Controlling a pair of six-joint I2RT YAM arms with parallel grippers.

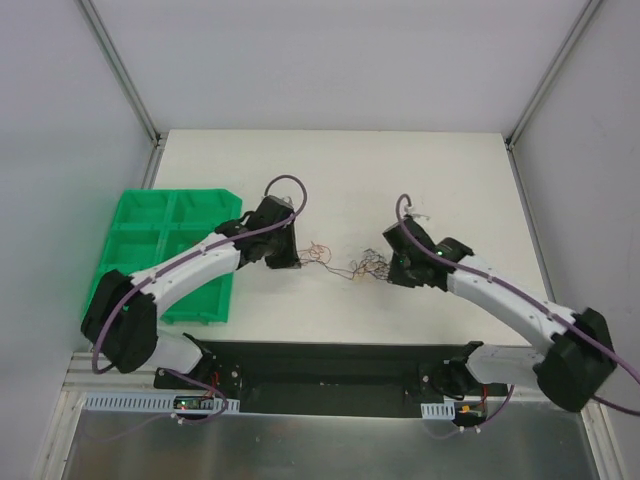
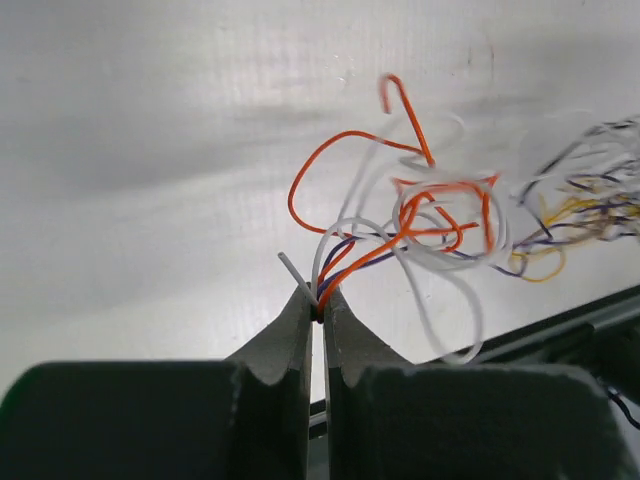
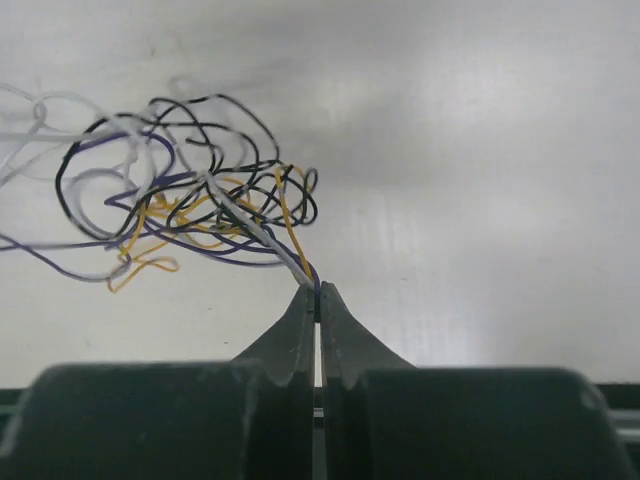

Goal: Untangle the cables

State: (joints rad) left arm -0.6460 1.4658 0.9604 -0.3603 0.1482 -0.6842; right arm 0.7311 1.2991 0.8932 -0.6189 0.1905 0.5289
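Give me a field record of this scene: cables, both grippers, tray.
cables: thin multicoloured tangle spanning the gap between both grippers, over the white table
left gripper: shut on orange, white and purple strands
right gripper: shut on white and purple strands beside a black-and-yellow clump
green tray: compartmented, at the table's left edge, partly under the left arm

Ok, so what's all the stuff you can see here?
cables: one tangle, strands too many to count; orange, white, black, yellow, purple; mid-table, between the pincers
tray: one; green; table's left side
table: one; white; under everything
arms: two; white with black joints; reaching in from the near edge
hoses: two; purple; along the arms
left pincer: one; dark; shut on cables
right pincer: one; dark; shut on cables
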